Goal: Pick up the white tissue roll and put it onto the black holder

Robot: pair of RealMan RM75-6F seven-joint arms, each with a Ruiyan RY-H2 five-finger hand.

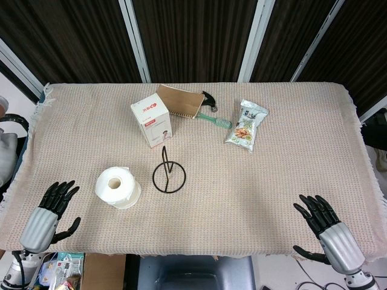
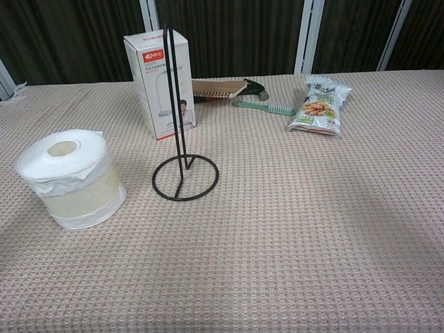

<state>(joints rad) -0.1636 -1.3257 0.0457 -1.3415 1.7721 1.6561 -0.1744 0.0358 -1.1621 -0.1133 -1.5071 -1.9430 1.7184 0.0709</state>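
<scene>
At the worktop's (image 1: 290,181) near edge both hands, left (image 1: 47,214) and right (image 1: 326,232), rest empty, fingers spread; nothing seems begun. Next, the left should grasp the tissue roll (image 1: 118,187) beside the black holder (image 1: 168,175).

Matt woven tablecloth (image 2: 333,229); thin black metal-wire holder (image 2: 182,149); soft paper roll (image 2: 69,177).

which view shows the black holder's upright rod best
The chest view: the black holder is seen from the side, so its rod rises clearly from the ring base. The head view looks down on the holder, so the rod is foreshortened and mostly the ring shows.
</scene>
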